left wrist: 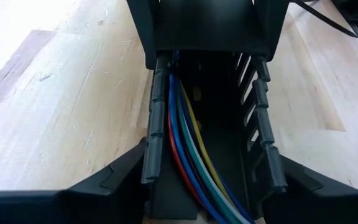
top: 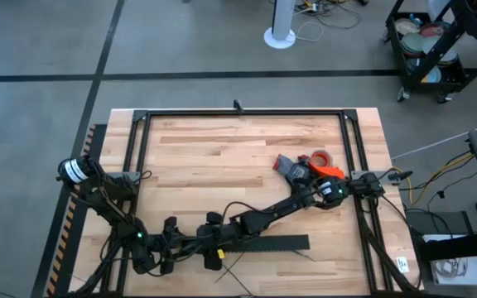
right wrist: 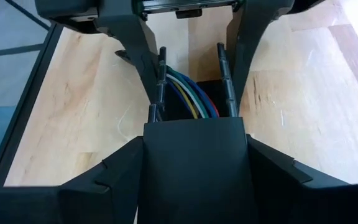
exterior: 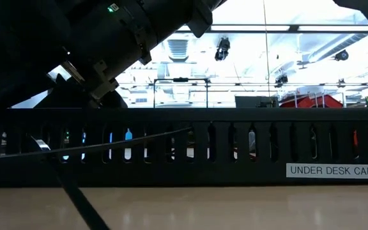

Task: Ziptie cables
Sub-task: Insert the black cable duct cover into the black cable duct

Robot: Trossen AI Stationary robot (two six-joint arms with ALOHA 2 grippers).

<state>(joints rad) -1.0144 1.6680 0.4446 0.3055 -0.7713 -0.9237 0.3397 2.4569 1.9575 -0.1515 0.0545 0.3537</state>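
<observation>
- Left tool (top: pixel 166 246), lower left of the high view, sits at the left end of the black duct (top: pixel 263 244). In its wrist view the fingers (left wrist: pixel 154 124) stand spread, one on each side of the duct channel, gripping it by its side walls.
- Cables (left wrist: pixel 188 140) lie inside the duct, between those fingers: red, blue, green, pale and yellow strands running lengthwise along the channel.
- Right tool (top: pixel 214 240) is just right of the left one over the duct, its arm reaching in from the tabletop's (top: pixel 222 157) right edge. Jaws: one finger on each side of the duct.
- Red tape roll (top: pixel 321 157) lies toward the tabletop's right, well apart from the duct.
</observation>
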